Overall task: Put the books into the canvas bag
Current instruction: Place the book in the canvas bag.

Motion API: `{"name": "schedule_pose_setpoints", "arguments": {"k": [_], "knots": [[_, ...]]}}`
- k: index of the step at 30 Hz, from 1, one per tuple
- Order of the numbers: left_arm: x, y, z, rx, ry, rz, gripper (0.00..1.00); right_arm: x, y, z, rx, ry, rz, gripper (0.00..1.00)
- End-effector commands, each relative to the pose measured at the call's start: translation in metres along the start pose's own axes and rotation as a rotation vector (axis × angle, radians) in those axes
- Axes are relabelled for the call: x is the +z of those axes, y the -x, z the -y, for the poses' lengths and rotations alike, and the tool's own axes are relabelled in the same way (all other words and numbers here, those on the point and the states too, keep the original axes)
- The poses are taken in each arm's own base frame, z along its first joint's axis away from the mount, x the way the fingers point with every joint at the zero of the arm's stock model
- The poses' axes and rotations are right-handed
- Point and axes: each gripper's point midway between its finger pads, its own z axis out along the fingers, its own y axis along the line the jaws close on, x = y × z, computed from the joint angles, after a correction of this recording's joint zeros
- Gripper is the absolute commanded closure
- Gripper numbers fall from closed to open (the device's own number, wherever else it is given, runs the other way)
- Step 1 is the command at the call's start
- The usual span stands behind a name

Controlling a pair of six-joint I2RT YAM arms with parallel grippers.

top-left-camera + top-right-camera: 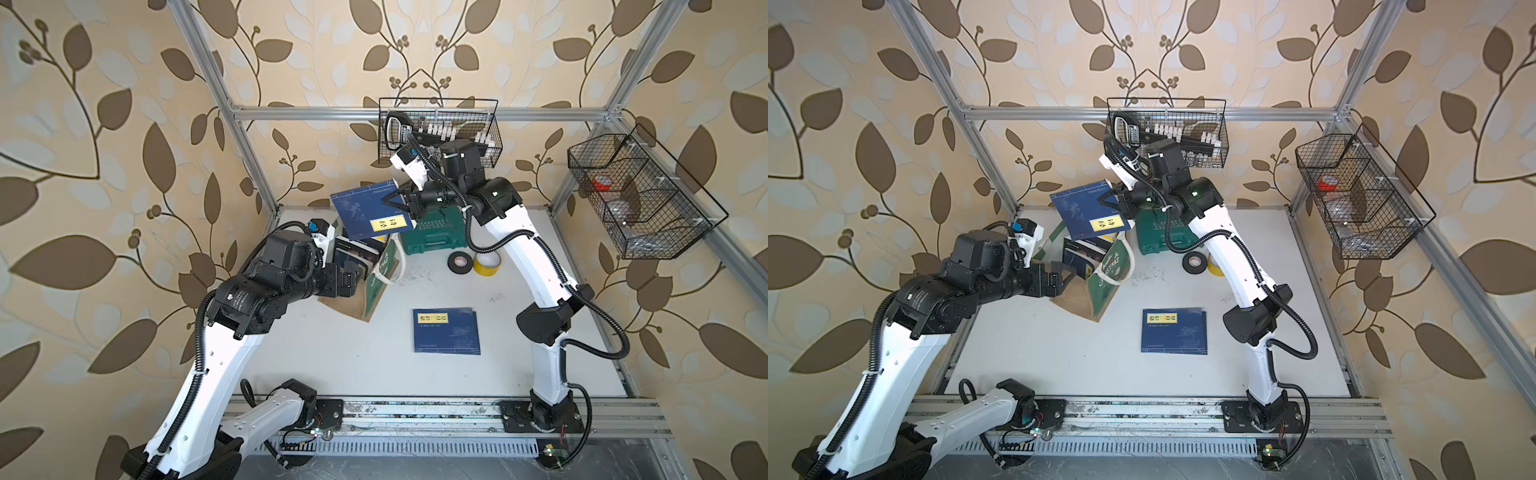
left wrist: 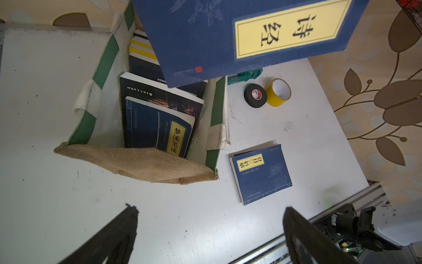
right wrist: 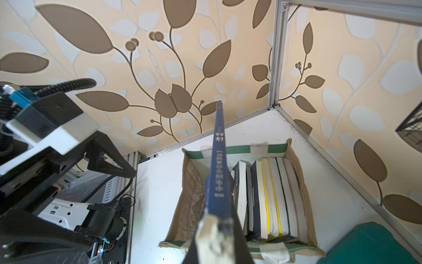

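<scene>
In both top views, the right tool (image 1: pixel 390 198) is clamped on one edge of a thin navy-blue paperback with a yellow title label (image 1: pixel 365 212), which it carries tilted in the air over the boxy tan burlap canvas bag with green printed panels (image 1: pixel 380 286). The left tool (image 1: pixel 1059 277), jaws spread wide and empty, hovers just beside the bag's burlap end. A second navy paperback (image 1: pixel 446 330) lies flat on the white tabletop (image 1: pixel 332 357), well apart from both tools. Left wrist view: the canvas bag (image 2: pixel 137 162) opens upward, upright books (image 2: pixel 157 128) lean inside, and the navy-blue paperback (image 2: pixel 205 41) hangs above them. Right wrist view: the navy-blue paperback (image 3: pixel 219 173) appears edge-on, its face parallel to the upright books (image 3: pixel 269 196) and its edge running from one green panel to the other. The bag lies directly below the right tool, with a free slot beside the burlap wall (image 3: pixel 191 194). The coming move likely turns on this alignment, a straight descent into that slot, and the right arm is the one placed for it.
</scene>
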Motion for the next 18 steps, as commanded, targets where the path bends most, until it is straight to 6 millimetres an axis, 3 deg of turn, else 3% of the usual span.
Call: {"name": "schedule_pose_setpoints", "arguments": {"k": [1,9,12,18], "knots": [[-0.002,0.004,-0.007,0.005,0.032,0.028,0.01,0.024,-0.032,-0.017,-0.019,0.073,-0.101,1.00],[-0.001,0.005,-0.006,0.003,0.024,0.030,0.01,0.033,-0.061,-0.039,-0.020,0.098,-0.212,1.00],[0.001,0.003,-0.006,0.000,0.024,0.025,0.01,0.040,-0.072,-0.063,-0.023,0.148,-0.252,1.00],[0.002,0.004,-0.005,-0.002,0.015,0.030,0.01,0.056,-0.103,-0.065,0.082,0.104,-0.366,1.00]]}}
